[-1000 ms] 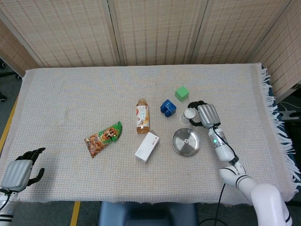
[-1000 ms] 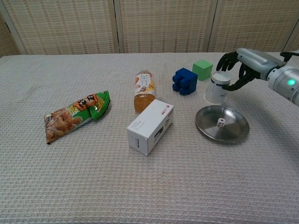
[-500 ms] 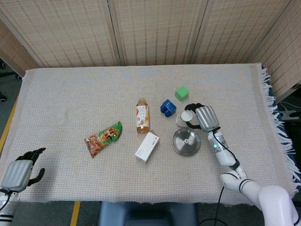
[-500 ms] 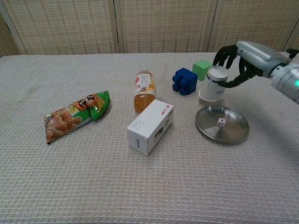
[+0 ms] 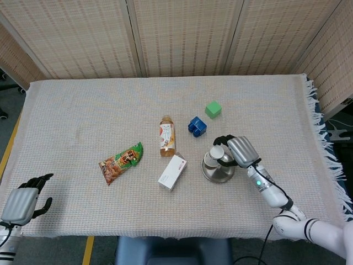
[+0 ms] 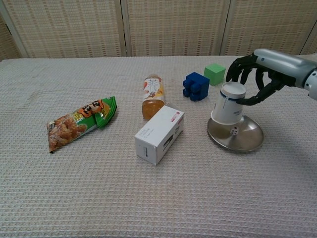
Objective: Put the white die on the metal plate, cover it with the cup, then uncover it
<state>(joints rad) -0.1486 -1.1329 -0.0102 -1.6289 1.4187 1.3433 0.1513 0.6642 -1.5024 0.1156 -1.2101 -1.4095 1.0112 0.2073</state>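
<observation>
1. Far left, the robot's left hand (image 5: 22, 201) hangs off the front corner of the bench (image 5: 83, 110), fingers loosely curled and apart, holding nothing. Only the head view shows it.
2. Nearest that hand is the orange and green snack bag (image 6: 79, 120), lying flat on the bench's woven cloth.
3. Next comes the white rectangular carton (image 6: 159, 134) on its side, with the small orange drink bottle (image 6: 153, 95) lying just behind it.
4. Then the dark blue plastic block (image 6: 195, 86) and the green cube (image 6: 214, 74), both on the far side of the right hand's fingers and apart from them.
5. The round shiny metal plate (image 6: 247, 140) sits directly below those fingers.
6. The small white die (image 6: 235, 131) is on the plate, showing just under the cup's rim, still uncovered.
7. The white paper cup (image 6: 227, 103) is upside down and a bit tilted, hovering over the left part of the plate.
8. The right hand (image 6: 255, 77) has its dark fingers (image 6: 241, 69) wrapped around the cup's upturned base from the right side, gripping it.
</observation>
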